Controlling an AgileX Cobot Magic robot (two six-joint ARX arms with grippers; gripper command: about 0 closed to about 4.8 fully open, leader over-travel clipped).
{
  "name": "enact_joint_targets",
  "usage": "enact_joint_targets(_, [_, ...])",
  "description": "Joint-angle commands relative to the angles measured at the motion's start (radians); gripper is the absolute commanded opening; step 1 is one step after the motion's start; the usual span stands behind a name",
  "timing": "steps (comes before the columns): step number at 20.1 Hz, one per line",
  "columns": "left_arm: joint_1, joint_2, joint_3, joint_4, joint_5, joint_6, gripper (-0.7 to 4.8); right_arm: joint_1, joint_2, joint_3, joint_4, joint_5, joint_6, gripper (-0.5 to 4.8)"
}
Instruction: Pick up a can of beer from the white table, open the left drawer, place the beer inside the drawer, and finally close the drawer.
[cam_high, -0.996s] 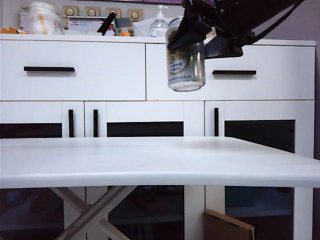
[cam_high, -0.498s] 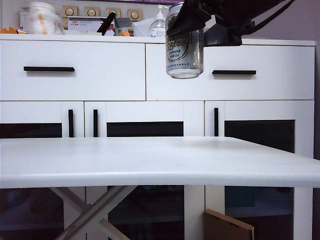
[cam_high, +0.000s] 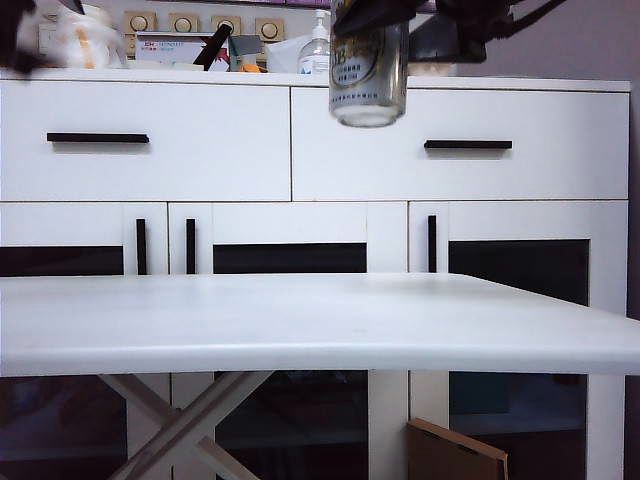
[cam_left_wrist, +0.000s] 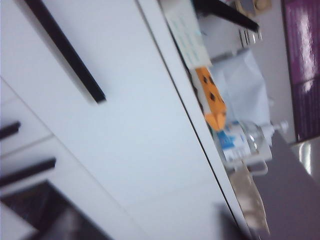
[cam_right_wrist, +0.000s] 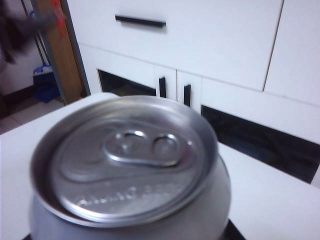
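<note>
Hanging high above the worktop, the beer can sits clamped in the right gripper – picked up. The left drawer is shut; the left gripper – jaws unreadable – nears its corner.

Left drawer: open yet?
No, the left drawer sits flush and shut, while the right gripper holds the can of beer above the white table.
</note>
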Motion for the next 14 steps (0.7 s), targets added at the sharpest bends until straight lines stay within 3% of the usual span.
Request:
enact_joint_targets(1, [0.024,0.083,0.005,0.221,-0.006,-0.135,4.13,0.002,-0.028,0.012,0.063,-0.007,0.004,1.65])
enact_joint_targets(3, [0.045,0.143,0.005,0.304,-0.006,-0.214,4.13,0.002,-0.033,0.014,0.062,-0.008,0.005,1.65])
enact_joint_targets(6, [0.06,0.211,0.007,0.366,-0.006,-0.265,4.13,0.002,-0.04,0.014,0.065,-0.025,0.004,1.65])
enact_joint_targets(14, [0.073,0.368,0.194,0.359,-0.026,-0.27,4.13,0.015,-0.041,0.018,0.058,-0.056,0.004,1.65])
